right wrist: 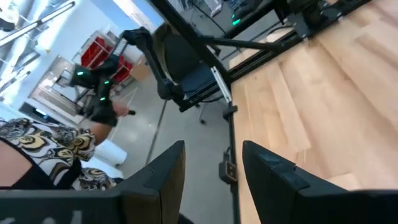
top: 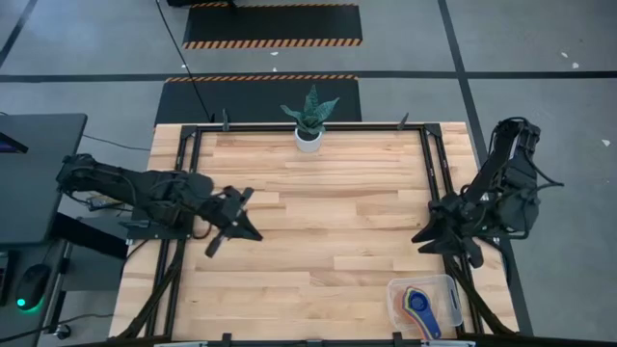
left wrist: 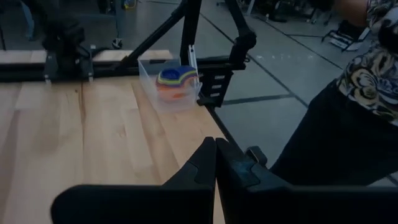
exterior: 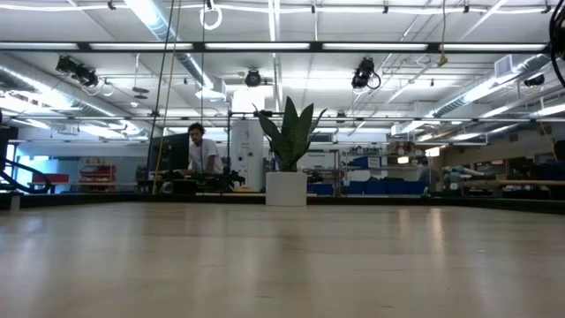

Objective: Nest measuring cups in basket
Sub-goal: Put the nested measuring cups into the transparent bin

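In the near right corner, the measuring cups (top: 421,306) sit stacked inside the basket (top: 397,291) (left gripper (top: 234,221) closed and empty, right gripper (top: 445,238) open and empty)

Bright, even light falls from long ceiling strip lamps (exterior: 371,46) overhead. The tabletop (top: 328,212) is evenly lit, with faint, soft shadows under both arms. In the low view the near wood blurs into a pale haze. In the wrist views each gripper's own dark fingers (left wrist: 205,168) are soft and underexposed.
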Available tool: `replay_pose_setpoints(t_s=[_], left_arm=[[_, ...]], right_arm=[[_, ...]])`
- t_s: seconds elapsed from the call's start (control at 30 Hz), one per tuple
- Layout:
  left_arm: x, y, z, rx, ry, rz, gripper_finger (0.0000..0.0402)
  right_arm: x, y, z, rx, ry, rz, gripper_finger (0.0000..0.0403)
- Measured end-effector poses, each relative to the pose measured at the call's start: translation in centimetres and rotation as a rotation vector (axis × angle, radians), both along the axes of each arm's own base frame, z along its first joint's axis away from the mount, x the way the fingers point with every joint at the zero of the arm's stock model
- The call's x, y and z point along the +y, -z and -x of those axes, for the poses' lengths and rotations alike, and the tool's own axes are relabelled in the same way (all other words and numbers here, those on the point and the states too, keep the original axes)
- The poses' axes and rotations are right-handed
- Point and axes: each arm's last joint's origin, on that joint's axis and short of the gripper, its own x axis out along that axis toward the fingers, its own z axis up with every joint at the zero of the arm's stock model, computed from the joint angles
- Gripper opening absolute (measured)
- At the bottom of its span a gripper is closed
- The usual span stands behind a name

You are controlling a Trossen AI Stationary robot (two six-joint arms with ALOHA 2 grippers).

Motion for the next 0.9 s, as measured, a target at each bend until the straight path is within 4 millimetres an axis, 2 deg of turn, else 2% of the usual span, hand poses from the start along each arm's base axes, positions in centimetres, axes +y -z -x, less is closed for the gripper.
replay_pose_setpoints(t_s=[0.1, 0.43, 0.57, 0.67, 0.77, 0.9], left_arm=[[-0.5, -0.8, -2.3, 0.026, 0.002, -0.013, 0.0013], [-2.8, -0.1, -10.8, 0.154, 0.102, 0.021, 0.0013], [-3.9, 0.0, -13.9, 0.164, 0.147, 0.032, 0.0013], [-4.8, 0.4, -16.0, 0.162, 0.205, 0.014, 0.0013], [-5.6, 0.4, -17.6, 0.150, 0.220, 0.013, 0.0013], [-6.3, 0.7, -19.5, 0.135, 0.234, -0.007, 0.0013]], right_arm=[[-0.2, -0.1, 0.1, -0.012, 0.011, 0.021, 0.0167], [-0.4, -1.2, 0.0, -0.138, 0.041, 0.096, 0.0167], [-0.4, -0.8, 0.0, -0.109, 0.049, 0.096, 0.0167], [-0.1, -0.7, 0.2, -0.062, -0.019, 0.023, 0.0167], [0.2, -0.5, 0.6, -0.018, -0.083, -0.044, 0.0167], [0.6, -0.1, 1.4, 0.028, -0.137, -0.038, 0.0167]])
